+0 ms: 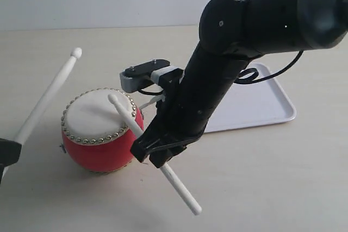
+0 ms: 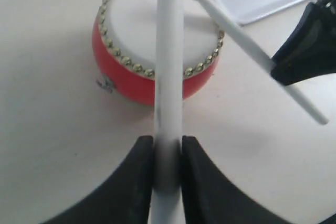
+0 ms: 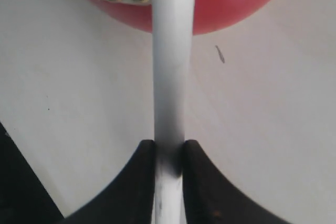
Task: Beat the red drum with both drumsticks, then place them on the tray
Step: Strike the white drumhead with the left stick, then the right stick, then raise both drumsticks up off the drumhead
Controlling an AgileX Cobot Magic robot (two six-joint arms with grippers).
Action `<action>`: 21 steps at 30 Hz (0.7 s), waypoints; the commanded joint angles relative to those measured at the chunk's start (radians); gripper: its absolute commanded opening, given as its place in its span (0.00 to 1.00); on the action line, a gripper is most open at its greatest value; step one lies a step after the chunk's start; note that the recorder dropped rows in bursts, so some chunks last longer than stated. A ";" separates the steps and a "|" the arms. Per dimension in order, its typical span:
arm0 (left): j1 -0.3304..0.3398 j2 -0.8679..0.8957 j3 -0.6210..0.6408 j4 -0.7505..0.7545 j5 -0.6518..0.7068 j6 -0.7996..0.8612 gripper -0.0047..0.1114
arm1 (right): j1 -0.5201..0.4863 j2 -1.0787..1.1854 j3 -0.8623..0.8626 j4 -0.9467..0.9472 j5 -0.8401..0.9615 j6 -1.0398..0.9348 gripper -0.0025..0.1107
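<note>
**Both sticks gripped, one raised, one on the drum**

The left end effector point(image 2: 168, 153) is clamped on the left drumstick point(image 1: 50, 93). That stick slants beside the red drum point(image 1: 98, 145), tip high above the skin. The right end effector point(image 3: 169, 153) is clamped on the right drumstick point(image 1: 126, 117), whose tip points at the skin while its butt slants down away from the drum. The tray point(image 1: 274, 104) lies beyond the drum on the worktop point(image 1: 272, 188).

left pincer point(image 2: 168, 142): jaws clamped on left stick point(image 2: 169, 51), seen at exterior view's left edge | right pincer point(image 3: 169, 145): jaws clamped on right stick point(image 3: 172, 51) | right arm point(image 1: 217, 85): elbow bent, forearm slanting down leftward
</note>
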 commanded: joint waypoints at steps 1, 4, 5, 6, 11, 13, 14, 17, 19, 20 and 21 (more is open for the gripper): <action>0.003 0.003 -0.007 -0.002 0.098 0.007 0.04 | 0.001 -0.089 0.003 -0.005 0.013 -0.031 0.02; 0.003 0.015 -0.007 -0.019 0.112 0.007 0.04 | 0.001 -0.188 0.003 -0.005 0.020 -0.031 0.02; 0.003 0.023 -0.005 -0.033 0.123 0.013 0.04 | 0.001 -0.234 0.003 -0.005 0.025 -0.031 0.02; 0.003 0.034 0.000 -0.049 0.132 0.026 0.04 | 0.001 -0.265 0.003 -0.005 0.027 -0.031 0.02; 0.003 0.111 0.050 -0.196 0.118 0.167 0.04 | 0.001 -0.431 0.003 -0.002 0.016 -0.029 0.02; 0.003 0.143 0.053 -0.203 0.114 0.173 0.04 | 0.001 -0.475 0.003 0.000 0.003 -0.029 0.02; 0.003 0.159 0.053 -0.203 0.114 0.173 0.04 | 0.001 -0.485 0.003 0.000 0.003 -0.024 0.02; 0.003 0.187 0.053 -0.203 0.096 0.173 0.04 | 0.001 -0.491 0.003 -0.002 0.007 -0.010 0.02; 0.003 0.187 0.051 -0.199 0.070 0.173 0.04 | 0.001 -0.472 0.003 -0.002 0.007 -0.010 0.02; 0.003 0.182 0.044 -0.190 0.053 0.181 0.04 | 0.001 -0.434 0.003 -0.002 0.021 -0.005 0.02; 0.003 0.172 0.036 -0.179 0.049 0.181 0.04 | 0.001 -0.409 0.003 -0.007 0.037 -0.005 0.02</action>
